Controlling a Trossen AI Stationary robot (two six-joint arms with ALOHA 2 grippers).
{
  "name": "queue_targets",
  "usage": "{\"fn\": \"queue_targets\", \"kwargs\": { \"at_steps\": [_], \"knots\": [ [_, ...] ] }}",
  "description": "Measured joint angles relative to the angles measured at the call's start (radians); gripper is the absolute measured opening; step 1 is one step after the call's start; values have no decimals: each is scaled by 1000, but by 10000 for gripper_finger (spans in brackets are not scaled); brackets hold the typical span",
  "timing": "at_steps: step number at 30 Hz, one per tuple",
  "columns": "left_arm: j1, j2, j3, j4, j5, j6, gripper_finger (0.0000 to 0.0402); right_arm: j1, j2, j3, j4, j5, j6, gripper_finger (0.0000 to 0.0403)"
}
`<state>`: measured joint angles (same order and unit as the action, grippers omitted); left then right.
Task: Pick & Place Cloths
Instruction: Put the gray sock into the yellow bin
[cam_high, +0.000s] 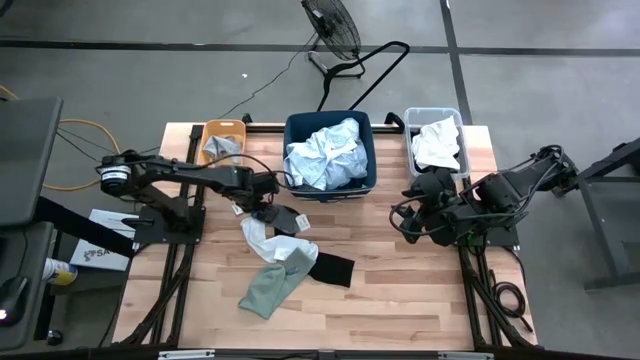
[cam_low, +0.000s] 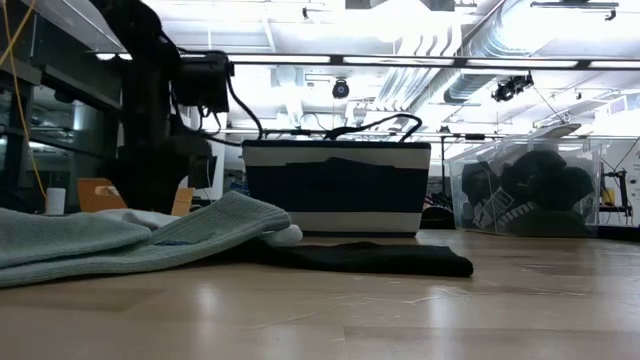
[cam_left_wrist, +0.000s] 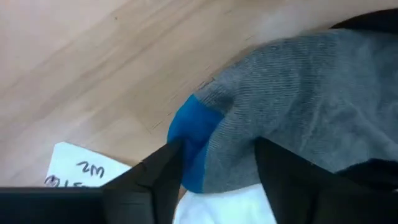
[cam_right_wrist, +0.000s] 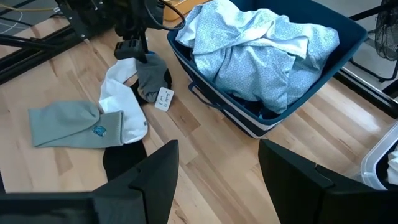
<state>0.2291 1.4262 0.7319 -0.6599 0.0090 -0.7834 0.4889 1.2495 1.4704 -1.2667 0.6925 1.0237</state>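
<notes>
A grey sock (cam_left_wrist: 298, 93) with a blue end (cam_left_wrist: 189, 134) lies on the table, partly on a white cloth (cam_high: 256, 238). My left gripper (cam_left_wrist: 217, 144) points down at it, its fingers open on either side of the blue end; it also shows in the high view (cam_high: 268, 208). A grey-green cloth (cam_high: 268, 286) and a black cloth (cam_high: 332, 268) lie nearer the front edge. My right gripper (cam_right_wrist: 217, 152) hangs open and raised at the table's right (cam_high: 408, 218), holding nothing. My left gripper comes from above, pointing down, and its two fingers stand astride the sock's blue end (cam_left_wrist: 186, 155). One finger's (cam_left_wrist: 165, 171) inner edge meets the blue cloth. Whether the other finger touches the grey part, I cannot tell. The sock lies flat on the table and the white cloth.
At the back stand an orange bin (cam_high: 222, 128) with a grey cloth, a navy bin (cam_high: 372, 170) heaped with pale blue patterned cloth (cam_right_wrist: 261, 50), and a clear bin (cam_high: 408, 150) with white cloth. A white paper tag (cam_left_wrist: 81, 171) lies beside the sock.
</notes>
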Motion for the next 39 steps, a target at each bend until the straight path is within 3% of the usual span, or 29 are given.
{"fn": "queue_targets", "kwargs": {
  "at_steps": [7, 14, 32, 39],
  "knots": [
    [0, 81, 4, 7, 3, -15, 113, 0, 0, 0, 0, -20, -1, 213],
    [0, 63, 6, -1, 32, -10, 16, 0, 0, 0, 0, -31, -4, 213],
    [0, -83, 241, -326, 59, 24, 6, 0, 0, 0, -1, -43, -26, 213],
    [0, -99, 258, -331, 60, 44, 40, 0, 0, 0, -1, -41, -34, 213]
  ]
}}
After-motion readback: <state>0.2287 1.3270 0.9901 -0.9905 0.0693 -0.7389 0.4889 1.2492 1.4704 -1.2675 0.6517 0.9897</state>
